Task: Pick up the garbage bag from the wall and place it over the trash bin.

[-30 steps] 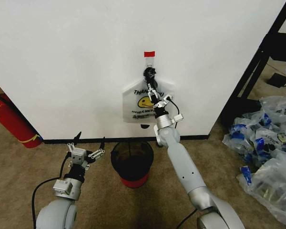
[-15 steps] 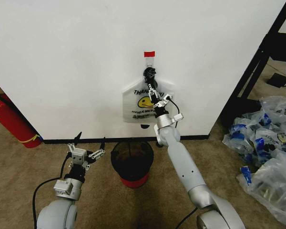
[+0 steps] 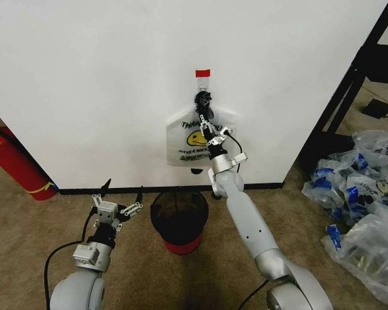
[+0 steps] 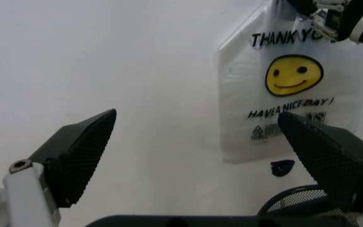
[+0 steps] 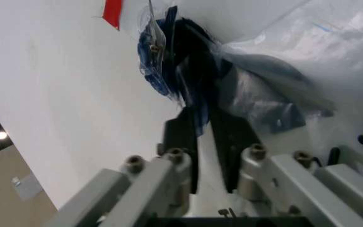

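R arm raised, right gripper (image 3: 203,105) pinching garbage bag (image 3: 189,139) top.

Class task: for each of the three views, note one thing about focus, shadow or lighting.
Head view: evenly lit, the garbage bag casts a faint shadow on the wall. Left wrist view: the left gripper fingers look dark and soft, the bag's print sharp. Right wrist view: the right gripper at the bunched handles is blurred.
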### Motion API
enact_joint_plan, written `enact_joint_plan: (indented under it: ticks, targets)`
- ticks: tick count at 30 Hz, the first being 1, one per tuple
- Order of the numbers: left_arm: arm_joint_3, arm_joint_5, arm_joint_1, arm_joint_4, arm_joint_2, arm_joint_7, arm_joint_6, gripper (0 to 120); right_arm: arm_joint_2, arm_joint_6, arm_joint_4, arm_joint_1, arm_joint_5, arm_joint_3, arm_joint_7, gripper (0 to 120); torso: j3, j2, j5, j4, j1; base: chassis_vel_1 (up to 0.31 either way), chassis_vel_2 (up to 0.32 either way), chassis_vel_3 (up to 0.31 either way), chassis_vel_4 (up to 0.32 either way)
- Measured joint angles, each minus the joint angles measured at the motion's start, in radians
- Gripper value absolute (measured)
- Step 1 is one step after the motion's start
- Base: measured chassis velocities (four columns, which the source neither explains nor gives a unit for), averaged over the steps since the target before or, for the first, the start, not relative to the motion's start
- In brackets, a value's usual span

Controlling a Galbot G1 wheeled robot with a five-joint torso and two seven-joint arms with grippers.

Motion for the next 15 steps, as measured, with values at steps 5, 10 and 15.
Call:
enact_joint_plan:
  ticks: [5,10,15]
  targets:
    - [-0.003,0.0,0.001,-0.002,0.006,0.0,-0.003,100,0.0,0.0,-0.003,0.005,-0.001,0.003,0.001,0,0.0,0.0,0.0,0.0,0.0,0.0,0.0,0.0,0.0]
    - [-0.003,0.0,0.001,-0.002,0.009,0.001,-0.004,100,0.0,-0.001,0.012,0.001,0.0,0.0,0.003,0,0.0,0.0,0.0,-0.0001,0.0,0.0,0.0,0.0,0.0]
    - [-0.003,-0.002,0.001,-0.004,0.013,0.001,-0.005,100,0.0,-0.008,0.054,-0.038,0.0,-0.018,-0.017,0,0.0,0.0,0.0,0.0,0.0,0.0,0.0,0.0,0.0]
